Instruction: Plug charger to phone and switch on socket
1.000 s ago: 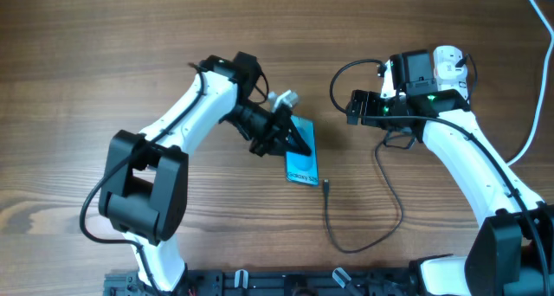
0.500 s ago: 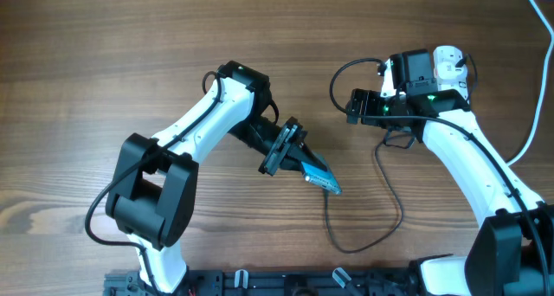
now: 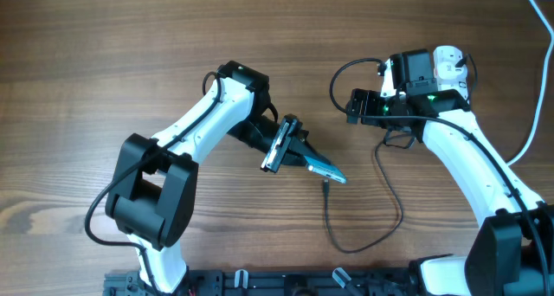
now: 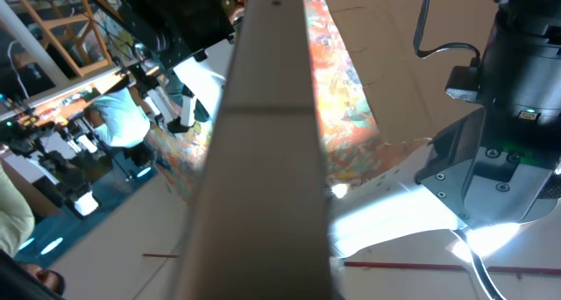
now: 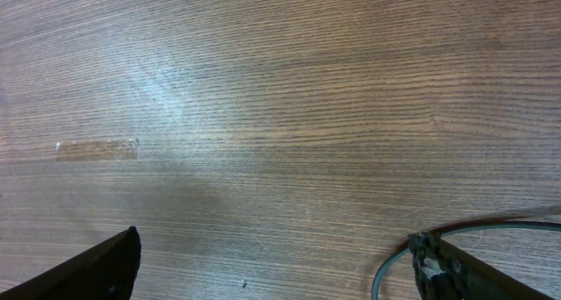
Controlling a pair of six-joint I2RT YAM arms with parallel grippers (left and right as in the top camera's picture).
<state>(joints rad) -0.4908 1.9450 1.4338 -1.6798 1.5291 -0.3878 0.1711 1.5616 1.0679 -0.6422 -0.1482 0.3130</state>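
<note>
The left arm (image 3: pixel 186 127) reaches from the table's (image 3: pixel 86 54) near edge toward the middle, and its end effector (image 3: pixel 303 160) is clamped shut on the phone (image 3: pixel 327 171). The phone is held on a slant, one short end turned up, with a sliver of its teal screen showing from overhead. In the left wrist view it fills the middle as a pale edge-on bar with bright reflections on either side. Whether its low end touches the wood cannot be told. On the table, beside that low end as seen from overhead, lies the connector tip of the charger (image 3: pixel 326 209). It is clear of the phone, and the frames do not show it seated in the port. From the tip the thin black cable runs toward the near edge, loops round to the right and climbs toward the right arm (image 3: pixel 472 162). The right end effector (image 3: pixel 351 106) hovers with its fingers (image 5: pixel 105 267) spread wide and nothing between them. The right wrist view shows bare wood below, a strip of tape (image 5: pixel 96 149) and a bend of black cable by the right-hand finger. Just right of it at the far side lies the socket (image 3: pixel 448 62), with a black plug at its right side.
</note>
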